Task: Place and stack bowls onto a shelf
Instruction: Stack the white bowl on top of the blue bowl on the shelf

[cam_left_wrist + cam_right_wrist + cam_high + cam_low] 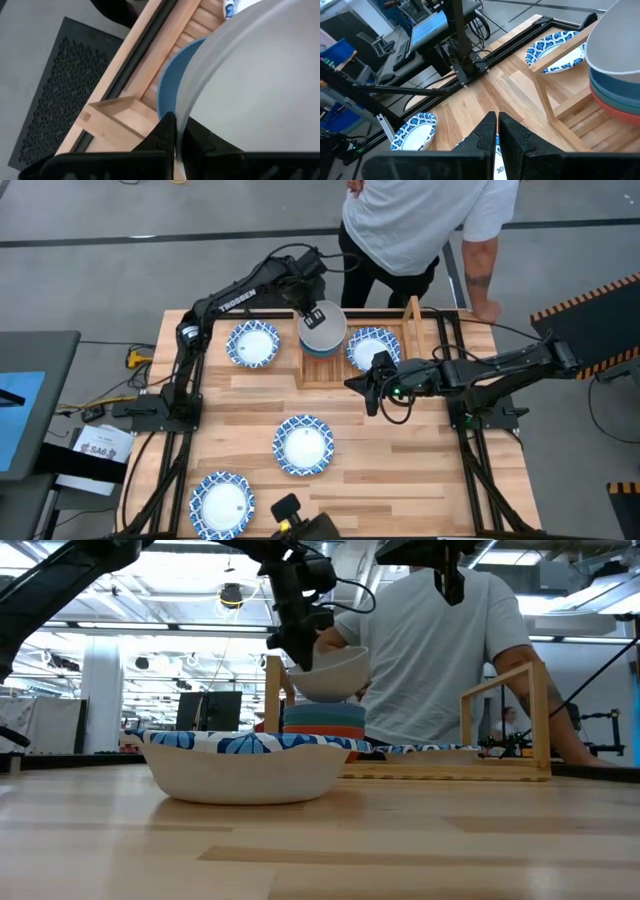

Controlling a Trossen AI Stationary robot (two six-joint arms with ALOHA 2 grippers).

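My left gripper (318, 316) is shut on an off-white bowl (332, 673), which it holds just above a stack of blue, green and red bowls (322, 721) on the left half of the light-wood shelf (325, 376). A blue-patterned bowl (372, 348) lies in the shelf's right half. Three more patterned bowls rest on the table: far left (253, 343), middle (303, 445) and near left (222, 502). My right gripper (371, 394) hovers shut in front of the shelf, with nothing in it. My left gripper pinches the off-white bowl's rim (183, 119) on its far-left side, one finger inside the bowl and one outside. The fingers slant down from the far left. The bowl hangs slightly tilted, open side up, over the blue bowl (169, 85); I cannot tell whether they touch.
A person in a white shirt stands at the table's far edge, a hand (488, 310) on the far right corner. The shelf's upright posts (412, 315) rise beside the bowls. Bare planks lie to the right of the middle bowl.
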